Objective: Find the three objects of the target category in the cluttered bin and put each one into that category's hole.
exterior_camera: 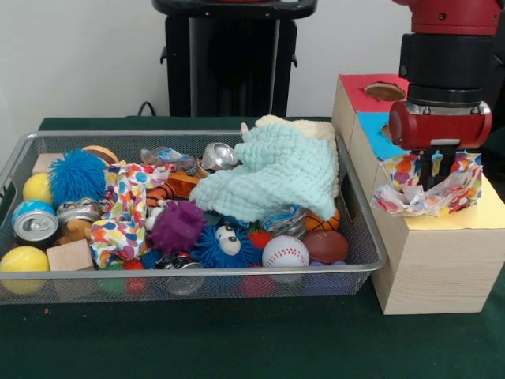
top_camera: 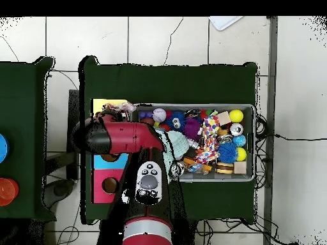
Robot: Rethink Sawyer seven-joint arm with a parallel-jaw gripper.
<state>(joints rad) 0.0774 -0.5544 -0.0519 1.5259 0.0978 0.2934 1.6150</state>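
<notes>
Apparently gripper (exterior_camera: 435,168) holds crumpled wrapper (exterior_camera: 426,189) sideways.

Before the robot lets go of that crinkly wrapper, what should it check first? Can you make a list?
1. Gripper shut on the colorful wrapper: ok.
2. Wrapper out of the wire bin: ok.
3. Wrapper above the yellow section of the wooden box: ok.
4. Yellow section's hole directly under the wrapper: cannot tell, the wrapper and arm hide it.
5. Wrapper hanging free, not snagged on the box: cannot tell, its bottom seems to touch the top.
</notes>
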